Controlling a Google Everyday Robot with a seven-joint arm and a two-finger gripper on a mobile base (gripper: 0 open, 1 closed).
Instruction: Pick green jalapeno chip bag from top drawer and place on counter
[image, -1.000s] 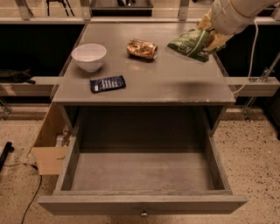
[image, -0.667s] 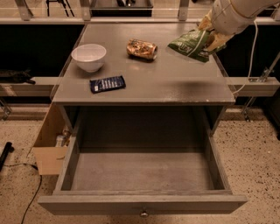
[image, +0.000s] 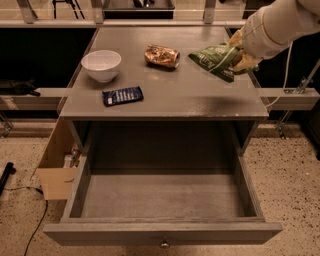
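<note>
**Inspector:** Begin at the left. What stands beside the cabinet?

**Assistant:** An open brown cardboard box (image: 54, 172), on the speckled terrazzo floor (image: 295, 180) and just beside the cabinet's left side.

**Inspector:** And on the flat grey wooden counter (image: 170, 102)?

**Assistant:** At the left rear there is a round white bowl (image: 101, 64), upright. Near the front left a flat dark blue packet (image: 122, 95) lies face up, apart from the bowl. At the middle rear a crushed brown-gold drink can (image: 162, 55) lies on its side, apart from both.

**Inspector:** The wide, shallow grey wooden top drawer (image: 165, 197)?

**Assistant:** It is pulled well out below the counter, and its bottom boards show from wall to wall. A small round knob (image: 164, 244) sits at the middle of the front panel.

**Inspector:** Location of the task item?

**Assistant:** The green jalapeno chip bag (image: 214, 58), rectangular green foil with white lettering, is out of the drawer and over the counter's right rear. It is tilted, with its left end lowest. I cannot tell whether that end touches the surface.

**Inspector:** The gripper?

**Assistant:** The two-finger gripper (image: 239, 51), on a white arm (image: 280, 22) entering from the upper right, is over the counter's right edge. Its yellowish fingers (image: 246, 63) are closed on the bag's right end, one above it and one below.
</note>
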